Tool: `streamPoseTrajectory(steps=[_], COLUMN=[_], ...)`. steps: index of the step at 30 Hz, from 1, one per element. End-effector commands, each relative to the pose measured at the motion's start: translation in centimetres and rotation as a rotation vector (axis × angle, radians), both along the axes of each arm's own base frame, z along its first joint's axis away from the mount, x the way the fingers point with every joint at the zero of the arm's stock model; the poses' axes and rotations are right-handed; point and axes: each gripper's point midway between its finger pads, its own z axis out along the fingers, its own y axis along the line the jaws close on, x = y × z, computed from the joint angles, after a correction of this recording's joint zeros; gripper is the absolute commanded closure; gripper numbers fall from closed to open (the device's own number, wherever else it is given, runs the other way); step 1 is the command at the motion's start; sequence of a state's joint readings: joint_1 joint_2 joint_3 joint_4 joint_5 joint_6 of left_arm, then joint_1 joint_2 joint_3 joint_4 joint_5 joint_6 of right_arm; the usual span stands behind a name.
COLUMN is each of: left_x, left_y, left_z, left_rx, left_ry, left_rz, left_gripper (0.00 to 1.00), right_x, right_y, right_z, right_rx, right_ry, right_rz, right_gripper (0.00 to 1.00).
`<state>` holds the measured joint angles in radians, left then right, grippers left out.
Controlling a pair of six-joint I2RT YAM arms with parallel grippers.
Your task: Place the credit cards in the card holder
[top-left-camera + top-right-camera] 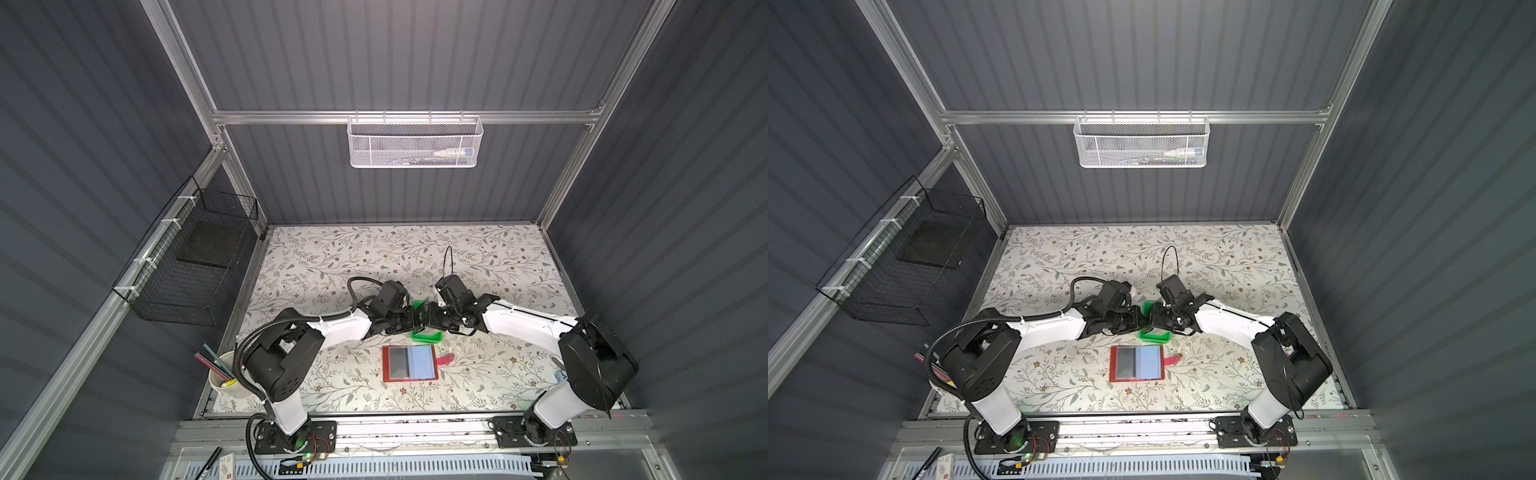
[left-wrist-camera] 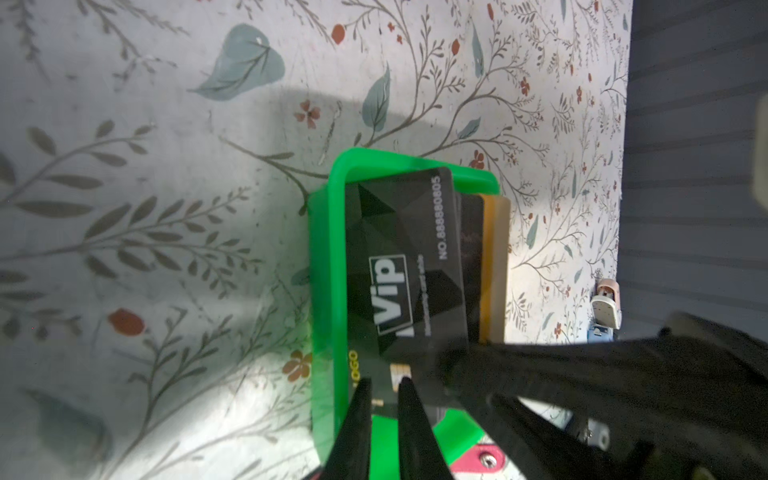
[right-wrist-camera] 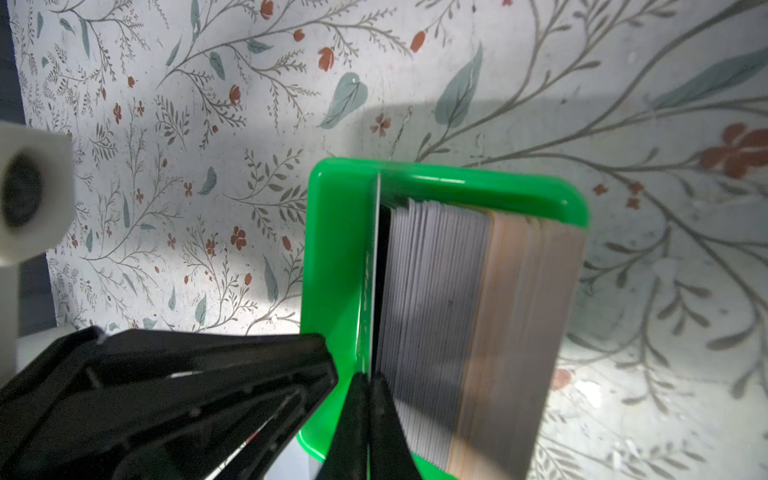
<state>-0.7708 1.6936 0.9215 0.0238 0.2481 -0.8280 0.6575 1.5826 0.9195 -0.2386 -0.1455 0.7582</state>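
Note:
The card holder (image 1: 410, 363) (image 1: 1136, 363), a red booklet, lies open on the table with its clear sleeves up and its pink snap tab (image 1: 444, 359) at the right. Behind it a small green tray (image 3: 332, 232) (image 2: 326, 257) holds a stack of credit cards (image 3: 478, 311) standing on edge. My right gripper (image 3: 369, 380) is shut on the end of one black "Vip" card (image 2: 407, 249), seen edge-on in the right wrist view. My left gripper (image 2: 384, 384) meets it from the other side. Its jaws are almost shut with nothing between them, and the tips overlap that card's lower end.
Both grippers meet tip to tip over the tray in both top views. A white cup of pens (image 1: 222, 370) stands at the front left edge. A black wire basket (image 1: 195, 266) hangs on the left wall, and a white mesh basket (image 1: 413, 141) hangs on the back rail.

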Motion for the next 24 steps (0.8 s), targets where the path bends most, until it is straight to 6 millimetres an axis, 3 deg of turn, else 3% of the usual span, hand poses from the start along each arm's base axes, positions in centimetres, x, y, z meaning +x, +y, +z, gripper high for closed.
streamPoseTrajectory(steps=[1, 11, 17, 24], left_x=[-1.1, -4.7, -8.0, -10.3], left_y=[1.1, 3.4, 4.5, 4.9], left_z=[1.7, 4.9, 6.3, 7.6], left_rx=[-0.027, -0.123, -0.244, -0.402], left_ry=[0.0, -0.018, -0.014, -0.039], left_rz=[0.016, 0.0, -0.051, -0.094], left_gripper=[0.84, 0.76, 0.72, 0.69], right_x=[0.0, -1.3, -3.5, -6.5], right_y=[-0.6, -0.9, -2.3, -3.4], right_z=[0.9, 3.6, 5.6, 7.9], right_rx=[-0.03, 0.026, 0.073, 0.174], right_ry=[-0.014, -0.069, -0.114, -0.172], right_rz=[-0.011, 0.021, 0.034, 0.061], right_gripper=[0.97, 0.98, 0.99, 0.99])
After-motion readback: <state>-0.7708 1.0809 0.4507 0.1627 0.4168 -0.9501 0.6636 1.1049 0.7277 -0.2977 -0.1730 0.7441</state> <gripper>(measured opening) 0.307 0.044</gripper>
